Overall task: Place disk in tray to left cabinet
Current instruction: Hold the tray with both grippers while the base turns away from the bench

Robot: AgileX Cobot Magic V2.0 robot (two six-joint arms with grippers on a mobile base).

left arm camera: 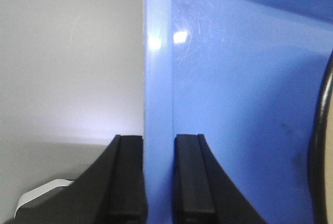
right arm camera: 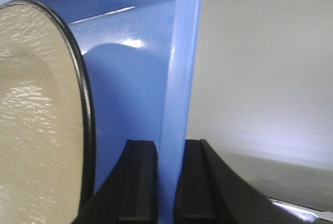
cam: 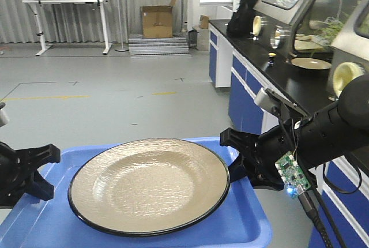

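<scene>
The tan disk (cam: 149, 183) with its black rim lies flat in the blue tray (cam: 248, 225), which is held up above the floor. My left gripper (cam: 52, 173) is shut on the tray's left rim (left arm camera: 157, 78), one finger on each side of it. My right gripper (cam: 229, 158) is shut on the tray's right rim (right arm camera: 182, 67) in the same way. The disk (right arm camera: 36, 104) sits just inside the right gripper (right arm camera: 169, 146). Its black edge (left arm camera: 323, 130) shows at the far right of the left wrist view, beyond the left gripper (left arm camera: 158, 140). The left cabinet is out of view.
A black lab counter (cam: 288, 81) on blue cupboards runs along the right, close to my right arm, with another tan plate (cam: 311, 63) and a black backpack (cam: 245, 8) on it. Grey floor lies ahead. A cardboard box (cam: 157, 22) and a white table (cam: 63, 3) stand at the back.
</scene>
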